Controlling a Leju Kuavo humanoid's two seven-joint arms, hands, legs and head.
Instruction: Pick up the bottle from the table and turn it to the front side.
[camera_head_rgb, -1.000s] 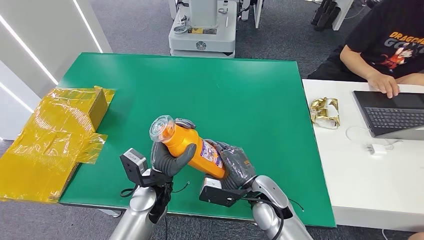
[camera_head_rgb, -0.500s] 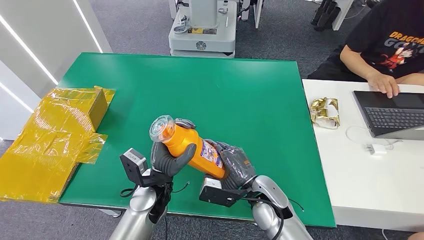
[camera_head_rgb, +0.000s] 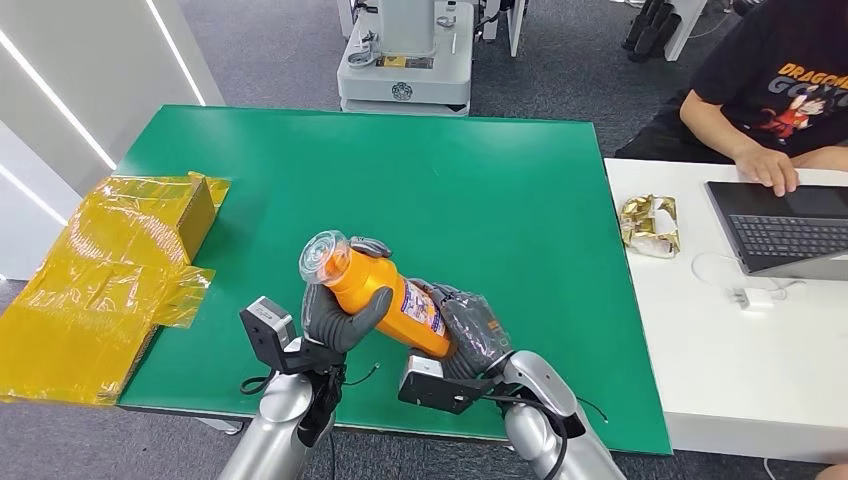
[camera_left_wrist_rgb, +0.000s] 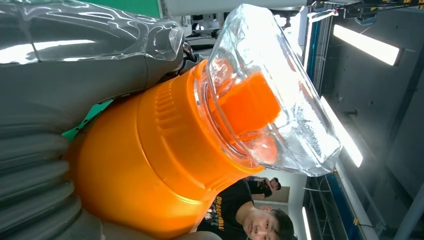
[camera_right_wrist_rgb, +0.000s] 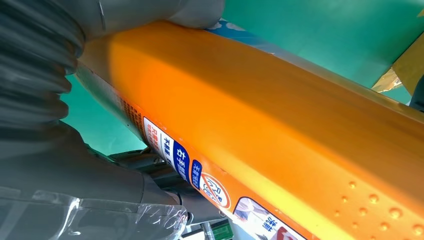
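Landmark: we place everything relative to the green rectangular table top (camera_head_rgb: 480, 190).
Left hand: our left hand (camera_head_rgb: 335, 315) sits above the near edge of the green table top, its grey fingers (camera_head_rgb: 370, 305) wrapped round the neck end of the bottle.
Right hand: our right hand (camera_head_rgb: 470, 335) sits just beside the left one, also over the near edge, its fingers closed round the bottle's base end.
Bottle location: the orange plastic bottle with a clear domed cap and a printed label (camera_head_rgb: 385, 290) is held between both hands, lifted clear of the green table top, above its near edge.
Progress: we judge the pick-up complete. The turn to the front side is in hand; we cannot tell whether the label face now showing is the front, so the turn counts as not yet confirmed.
Long axis: the bottle lies tilted, its axis running from the right hand up to the left hand.
Pointing: the clear cap (camera_left_wrist_rgb: 270, 95) points up and toward the table's left side; the base points toward the near right.
Beyond: a cardboard box covered in yellow plastic tape sits on the table's left end; a person at a white desk (camera_head_rgb: 690, 350) sits past its right edge.
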